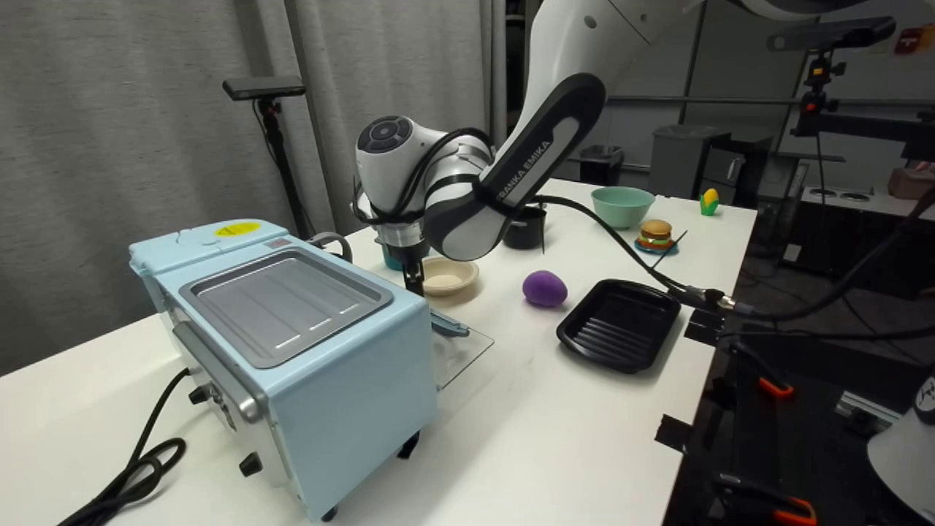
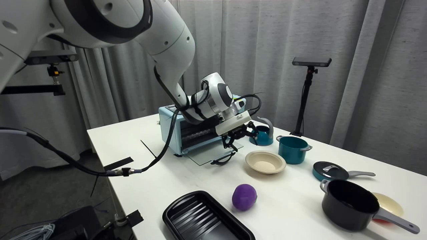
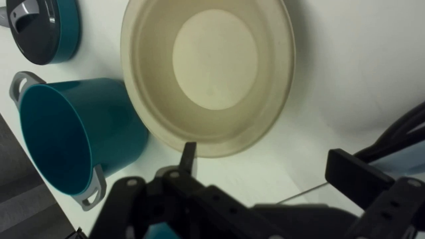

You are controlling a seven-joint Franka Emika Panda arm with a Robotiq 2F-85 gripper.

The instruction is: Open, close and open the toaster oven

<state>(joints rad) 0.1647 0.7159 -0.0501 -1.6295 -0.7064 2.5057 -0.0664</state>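
Note:
The light blue toaster oven (image 1: 358, 387) stands on the table; it also shows partly behind the arm in an exterior view (image 2: 170, 130). Its glass door (image 1: 456, 358) is lowered outward, roughly level, and the dark inside with a rack shows (image 2: 200, 135). The door's handle (image 2: 223, 158) is at its outer edge; part of it shows at the right edge of the wrist view (image 3: 401, 152). My gripper (image 2: 246, 146) is open and empty above the lowered door's outer edge. In the wrist view its fingers (image 3: 265, 166) are wide apart, one close to the handle; I cannot tell whether they touch.
A beige bowl (image 3: 212, 129) lies just beyond the gripper, with a teal pot (image 2: 292, 150) and teal kettle (image 2: 262, 136) beside it. A purple toy (image 2: 244, 197) and black tray (image 1: 621, 325) lie nearer the table's edge. A black cord (image 1: 146, 460) trails behind the oven.

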